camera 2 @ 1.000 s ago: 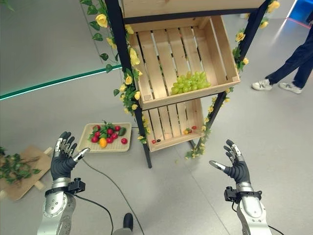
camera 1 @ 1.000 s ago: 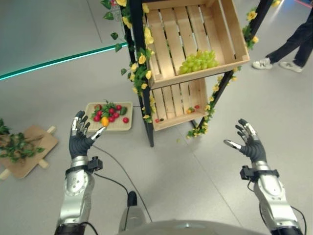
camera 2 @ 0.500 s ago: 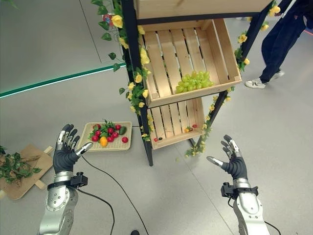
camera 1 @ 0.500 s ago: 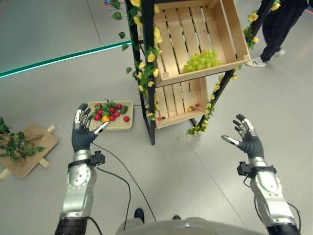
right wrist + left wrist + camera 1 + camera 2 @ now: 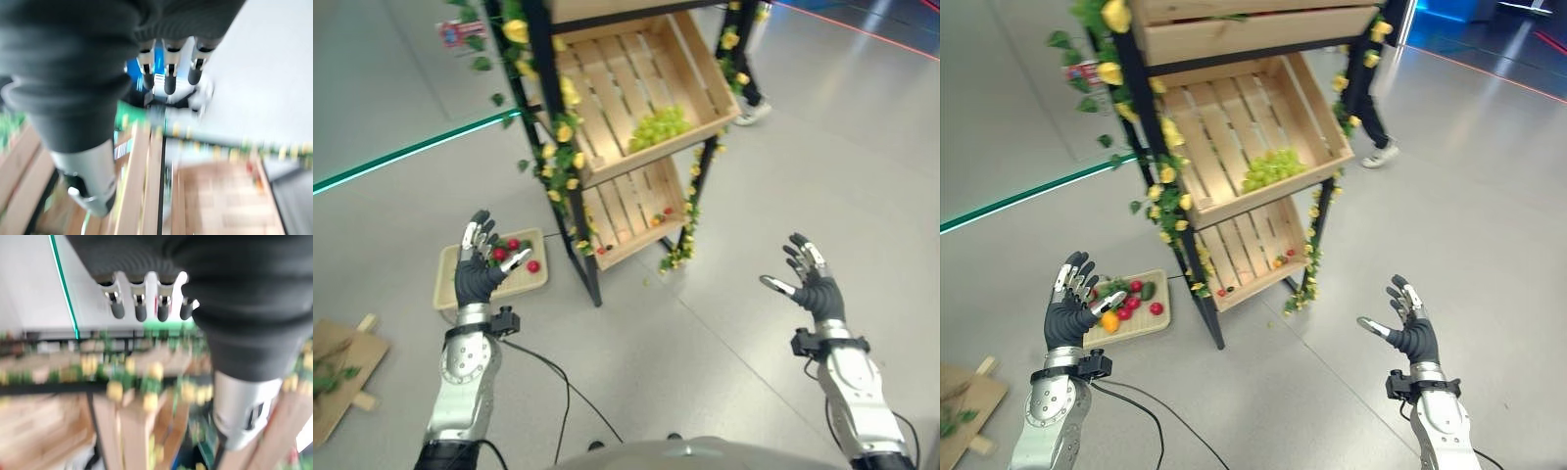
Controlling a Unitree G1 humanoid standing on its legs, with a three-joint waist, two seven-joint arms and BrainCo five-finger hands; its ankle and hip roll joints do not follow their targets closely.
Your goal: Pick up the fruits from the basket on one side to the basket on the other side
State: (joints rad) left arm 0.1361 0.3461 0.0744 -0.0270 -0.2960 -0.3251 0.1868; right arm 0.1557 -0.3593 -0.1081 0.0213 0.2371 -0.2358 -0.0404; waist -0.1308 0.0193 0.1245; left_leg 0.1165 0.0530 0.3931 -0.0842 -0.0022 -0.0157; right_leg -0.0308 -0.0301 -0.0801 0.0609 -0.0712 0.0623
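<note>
Both the left hand [image 5: 477, 269] and the right hand [image 5: 811, 286] are raised with fingers spread and nothing held. The fruits [image 5: 1126, 304] lie in the flat basket [image 5: 1136, 328] on the floor just beyond the left hand; grapes [image 5: 656, 126] sit in a shelf crate [image 5: 607, 93] ahead, well apart from both hands. A reach could be fouled by the flowered rack post [image 5: 558, 186], or round fruit could be knocked off the shallow basket.

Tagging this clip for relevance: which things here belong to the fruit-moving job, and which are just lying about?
Job:
flat basket holding red and orange fruits
green grapes in the middle crate
left hand and right hand, both open, empty

Lying about:
flower garland
person's shoe
</note>
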